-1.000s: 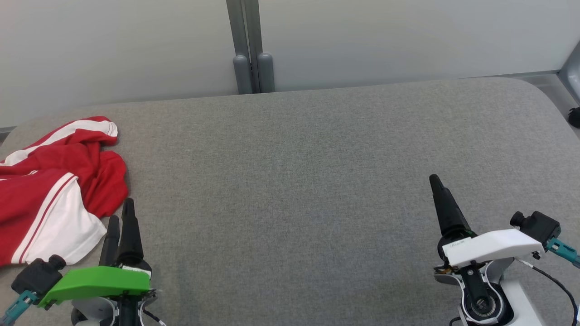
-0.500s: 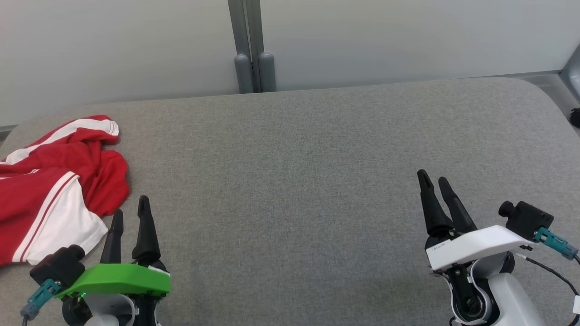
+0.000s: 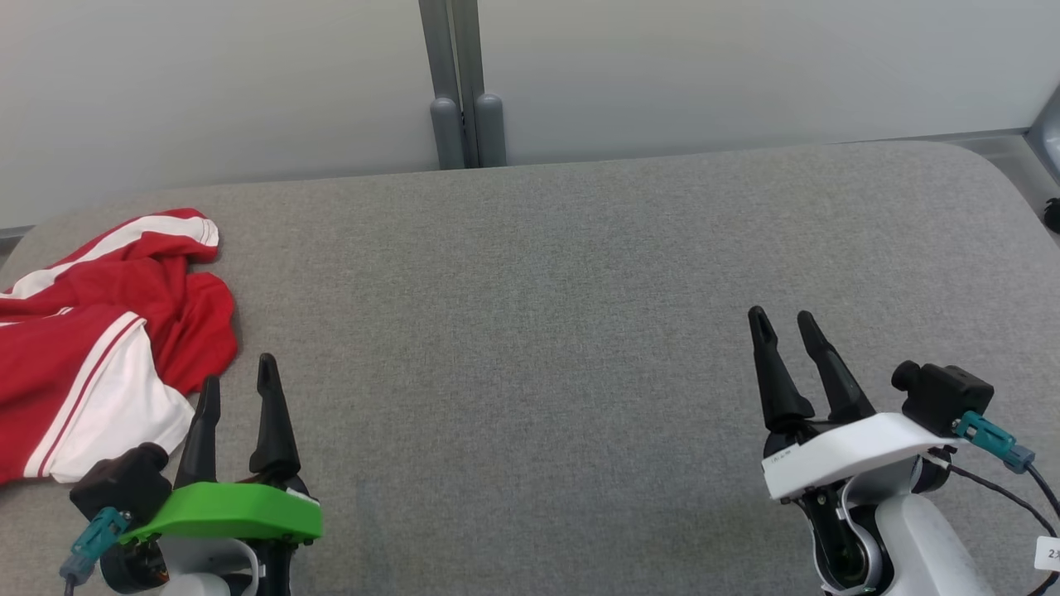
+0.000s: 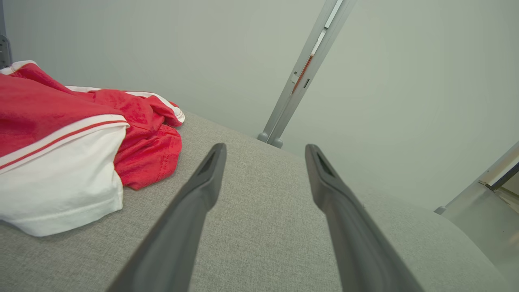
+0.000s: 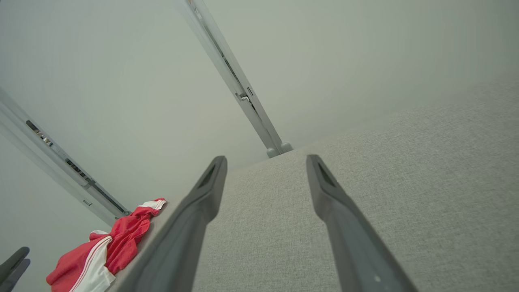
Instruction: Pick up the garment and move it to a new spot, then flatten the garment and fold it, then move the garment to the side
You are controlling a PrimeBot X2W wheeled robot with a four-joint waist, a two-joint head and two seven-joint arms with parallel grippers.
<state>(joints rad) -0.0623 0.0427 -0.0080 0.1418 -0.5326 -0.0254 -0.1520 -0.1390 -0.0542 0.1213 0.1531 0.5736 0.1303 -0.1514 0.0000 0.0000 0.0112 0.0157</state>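
A crumpled red garment with white stripes and a white sleeve lies at the left edge of the grey table. It also appears in the left wrist view as the garment and far off in the right wrist view as the garment. My left gripper stands open just right of the white sleeve, apart from it, holding nothing. My right gripper is open over bare table at the lower right, far from the garment.
A pale wall with a grey vertical post runs behind the table's far edge. The table's rounded right corner drops to the floor. In the right wrist view the other gripper's fingertips show at the lower left.
Both grippers have stayed open. The left gripper shifted slightly right and the right gripper slightly left and forward. The garment has not moved.
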